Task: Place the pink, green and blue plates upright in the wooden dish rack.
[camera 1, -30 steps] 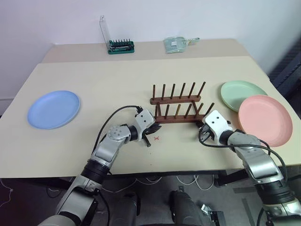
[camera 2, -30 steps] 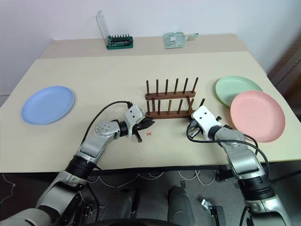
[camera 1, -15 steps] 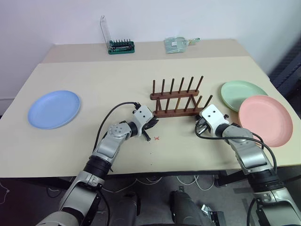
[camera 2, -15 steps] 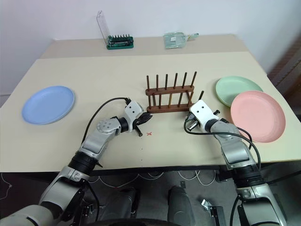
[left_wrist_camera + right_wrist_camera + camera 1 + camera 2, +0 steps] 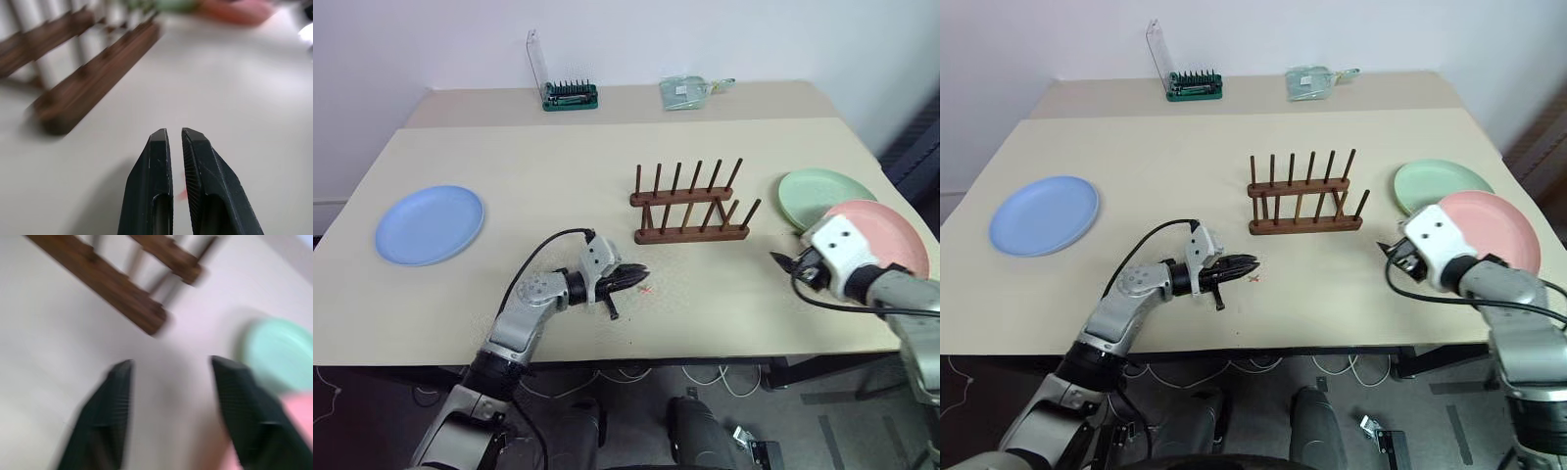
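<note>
rack: wooden dish rack (image 5: 690,209) mid-table, empty, pegs upright
blue plate (image 5: 429,224): flat, far left of table
green plate (image 5: 822,196): flat, right of rack
pink plate (image 5: 891,235): flat, overlapping green's near edge
left gripper (image 5: 636,276): fingers nearly together, holding nothing, near rack's front
right gripper (image 5: 168,396): fingers apart, empty, beside pink plate

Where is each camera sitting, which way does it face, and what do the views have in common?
Head stereo pair: looks forward and down over the table; both arms show, left gripper shut, right gripper near the pink plate.
Left wrist: looks along its shut fingers toward the wooden dish rack.
Right wrist: looks along its spread fingers at the rack and the green plate.
Shared: the rack.
</note>
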Controlling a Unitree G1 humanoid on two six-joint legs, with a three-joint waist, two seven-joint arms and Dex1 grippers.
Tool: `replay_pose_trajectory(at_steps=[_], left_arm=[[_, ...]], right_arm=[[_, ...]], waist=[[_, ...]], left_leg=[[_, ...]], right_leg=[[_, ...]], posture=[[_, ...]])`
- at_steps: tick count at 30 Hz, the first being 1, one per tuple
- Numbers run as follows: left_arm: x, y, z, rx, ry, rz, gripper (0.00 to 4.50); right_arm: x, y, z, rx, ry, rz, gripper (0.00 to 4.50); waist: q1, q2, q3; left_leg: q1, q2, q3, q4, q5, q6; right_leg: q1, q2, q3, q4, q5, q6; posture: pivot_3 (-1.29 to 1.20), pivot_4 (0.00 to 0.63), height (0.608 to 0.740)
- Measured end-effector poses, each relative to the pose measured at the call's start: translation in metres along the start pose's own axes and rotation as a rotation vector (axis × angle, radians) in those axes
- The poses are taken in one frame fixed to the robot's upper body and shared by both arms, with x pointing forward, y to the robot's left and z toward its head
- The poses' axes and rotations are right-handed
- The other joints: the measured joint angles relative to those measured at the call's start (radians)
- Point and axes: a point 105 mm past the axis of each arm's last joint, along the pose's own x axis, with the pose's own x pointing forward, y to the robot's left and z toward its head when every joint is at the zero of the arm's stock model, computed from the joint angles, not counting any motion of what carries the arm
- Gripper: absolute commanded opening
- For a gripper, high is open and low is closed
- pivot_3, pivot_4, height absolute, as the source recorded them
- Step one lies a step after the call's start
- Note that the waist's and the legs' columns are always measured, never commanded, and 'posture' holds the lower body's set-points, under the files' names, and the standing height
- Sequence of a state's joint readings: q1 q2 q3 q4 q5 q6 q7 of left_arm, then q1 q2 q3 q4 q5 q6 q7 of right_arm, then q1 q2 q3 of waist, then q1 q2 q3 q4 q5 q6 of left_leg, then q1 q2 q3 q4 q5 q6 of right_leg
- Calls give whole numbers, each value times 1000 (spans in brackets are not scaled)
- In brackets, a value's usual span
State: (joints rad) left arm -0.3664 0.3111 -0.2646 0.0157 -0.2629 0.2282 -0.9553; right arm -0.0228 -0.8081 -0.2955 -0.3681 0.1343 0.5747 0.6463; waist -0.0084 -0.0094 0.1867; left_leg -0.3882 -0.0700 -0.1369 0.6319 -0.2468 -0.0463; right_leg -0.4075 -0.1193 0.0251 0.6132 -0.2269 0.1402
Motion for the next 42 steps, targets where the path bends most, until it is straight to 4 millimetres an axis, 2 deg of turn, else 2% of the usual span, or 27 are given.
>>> replay_pose_trajectory(at_steps=[3, 9, 12, 16, 21, 26, 29, 30, 32, 36, 37, 39, 42], left_arm=[[6, -14, 1, -12, 2, -87, 408], [10, -19, 5, -30, -28, -117, 408], [10, -19, 5, -33, -27, -120, 408], [13, -20, 6, -43, -35, -124, 408], [16, -18, 9, -34, -40, -130, 408], [17, -16, 6, -47, -35, -134, 408], [17, -14, 4, -44, -30, -136, 408], [18, -14, 4, -43, -30, -137, 408], [19, -14, 5, -39, -33, -140, 408], [23, -14, 10, -25, -51, -145, 408], [24, -15, 10, -26, -55, -147, 408], [24, -14, 10, -23, -54, -143, 408], [23, -12, 8, -18, -47, -133, 408]], right_arm=[[-5, 2, -18, 38, 72, -13, 2742], [-11, -6, -44, 80, 188, -115, 2742], [-13, -10, -61, 99, 249, -169, 1936], [-13, -7, -66, 114, 262, -172, 51], [-16, -6, -63, 104, 262, -175, 51], [-23, -10, -48, 32, 269, -159, 51], [-32, -31, -20, -95, 242, -185, 51], [-35, -42, -3, -138, 196, -215, 51], [-37, -51, 31, -180, 75, -233, 51], [-40, -29, 125, -103, -362, -50, 51], [-42, -24, 139, -76, -431, -2, 51], [-43, -16, 155, -7, -522, 107, 51], [-38, -7, 169, 159, -626, 294, 51]], waist=[[-2, 0, 0], [-1, 0, 0], [0, 0, 0], [-1, 0, 0], [0, 0, 0], [-1, 0, 0], [-2, 3, 1], [-2, 3, 1], [-3, 3, 1], [-4, 1, 2], [-3, 1, 2], [4, -1, 2], [9, -1, 2]], left_leg=[[0, 0, 1, 0, 0, 0], [0, 0, 0, 0, 0, 0], [0, 0, 0, 0, 0, 0], [0, 0, 0, 0, 0, 0], [0, 0, 0, 0, 0, 0], [0, 0, 0, 0, 0, 0], [-1, 0, 1, 0, 0, 0], [-1, 0, 1, 0, 0, 0], [-1, 0, 1, 0, 0, 0], [-1, 1, 0, 0, 0, 0], [-1, 1, 0, 0, 0, 0], [-2, 0, -1, 0, 0, 0], [-2, 0, -1, 1, 0, 1]], right_leg=[[0, 0, 0, 0, 0, 0], [0, 0, 0, 0, 0, 0], [0, 0, 0, 0, 0, 0], [0, 0, 0, 0, 0, 0], [0, 0, 0, 0, 0, 0], [0, 0, 0, 0, 0, 0], [-1, 0, 0, 0, 0, 0], [-1, 0, 0, 0, 0, 0], [-1, 0, 0, 0, 0, 1], [0, 0, -1, -1, 0, 1], [0, 0, -1, -1, 0, 1], [0, 0, -1, -2, 0, 1], [0, 0, -1, -3, 0, 0]], posture=[[0, 150, 740], [0, 150, 740], [0, 150, 740], [0, 150, 740], [0, 150, 740], [0, 150, 740], [0, 150, 740], [0, 150, 740], [0, 150, 740], [0, 150, 740], [0, 150, 740], [0, 150, 740], [0, 150, 740]])
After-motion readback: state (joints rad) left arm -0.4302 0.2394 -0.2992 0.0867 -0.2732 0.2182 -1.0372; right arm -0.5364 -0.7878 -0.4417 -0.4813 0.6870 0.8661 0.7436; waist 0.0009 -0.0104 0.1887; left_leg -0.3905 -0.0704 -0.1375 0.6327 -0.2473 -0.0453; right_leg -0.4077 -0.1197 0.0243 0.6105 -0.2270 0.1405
